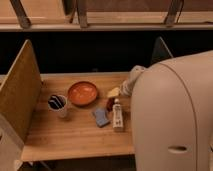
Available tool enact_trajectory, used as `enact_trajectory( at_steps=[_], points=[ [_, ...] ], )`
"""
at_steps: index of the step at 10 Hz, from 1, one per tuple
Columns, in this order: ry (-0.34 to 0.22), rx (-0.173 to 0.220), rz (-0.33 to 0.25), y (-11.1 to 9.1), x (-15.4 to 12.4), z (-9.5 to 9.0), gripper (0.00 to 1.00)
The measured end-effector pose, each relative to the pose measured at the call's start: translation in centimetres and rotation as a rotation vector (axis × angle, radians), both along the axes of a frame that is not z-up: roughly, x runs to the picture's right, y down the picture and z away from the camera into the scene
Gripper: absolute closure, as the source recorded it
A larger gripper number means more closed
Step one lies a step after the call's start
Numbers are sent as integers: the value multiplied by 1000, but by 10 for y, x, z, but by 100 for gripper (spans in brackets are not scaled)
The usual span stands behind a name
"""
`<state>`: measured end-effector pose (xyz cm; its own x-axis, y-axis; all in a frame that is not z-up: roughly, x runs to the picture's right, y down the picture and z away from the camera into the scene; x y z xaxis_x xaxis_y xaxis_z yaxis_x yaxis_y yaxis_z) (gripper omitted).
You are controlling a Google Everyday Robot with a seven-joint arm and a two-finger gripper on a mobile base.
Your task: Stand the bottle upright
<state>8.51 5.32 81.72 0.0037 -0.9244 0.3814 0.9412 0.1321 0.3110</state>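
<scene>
1. The gripper (125, 88) is off to the right of the bowl (83, 93), a little past its rim. It pokes out from behind the big white arm housing (170, 120). Honestly can't tell if it's set wide, narrow, or holding anything.
2. Between the gripper and the bowl there's a small pale yellow bit (114, 92). No idea what it is.
3. A small dark red object (110, 103) sits right of the bowl, a touch nearer the front edge.
4. The bottle (118, 116) is lying flat on the wooden surface (75, 135), right of the bowl and nearer the front. Its cap points back toward the red object, so it's not upright.
5. A blue-grey sponge (101, 117) lies front-right of the bowl, just beside the bottle on the bowl's side.
6. Left of the bowl and slightly forward is a pale cup (57, 103) with something dark in it.
7. Further left of the bowl, a tan panel (20, 95) stands along the surface's edge.
</scene>
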Motion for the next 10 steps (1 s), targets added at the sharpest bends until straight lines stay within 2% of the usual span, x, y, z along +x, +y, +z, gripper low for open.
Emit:
enact_trajectory(
  at_steps=[2,4,9,10],
  points=[
    [-23,-5,5,4,3,5,20],
    [-24,-24,4,11,12,11,20],
    [-24,-24,0,10,12,11,20],
    [-25,-26,8,10,11,16,20]
  ],
)
